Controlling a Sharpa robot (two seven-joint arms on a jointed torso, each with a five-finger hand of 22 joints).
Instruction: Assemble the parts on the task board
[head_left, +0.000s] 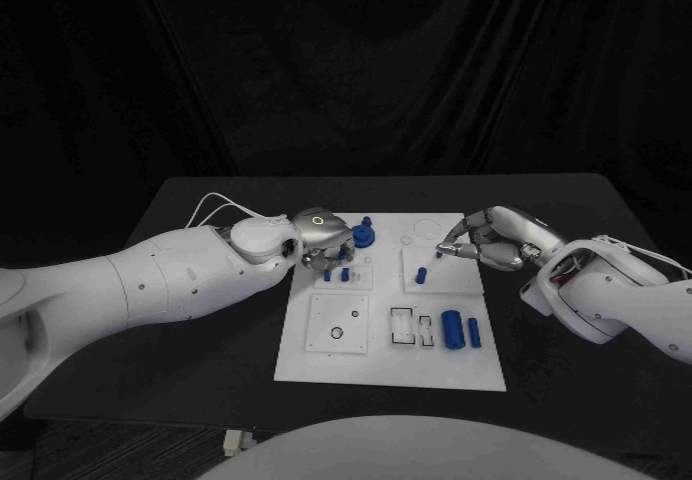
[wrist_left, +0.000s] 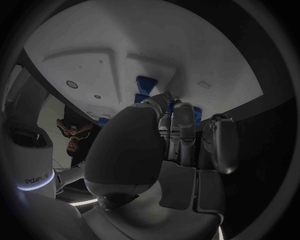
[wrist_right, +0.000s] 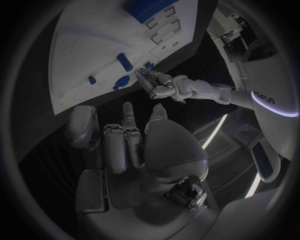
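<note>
The white task board (head_left: 389, 375) lies in the middle of the black worktop (head_left: 188, 330). The left hand (head_left: 326, 240) sits at the board's far left corner, its fingers closed around a blue part (head_left: 364, 233) that stands upright there. The right hand (head_left: 483, 240) hovers at the board's far right edge, fingers curled inward with nothing visibly in them. Two blue cylinders (head_left: 462, 329) lie side by side near the board's right edge, and a small blue peg (head_left: 421, 273) stands upright between the hands.

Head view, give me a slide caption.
The left hand works at the far end of the white task board.
</note>
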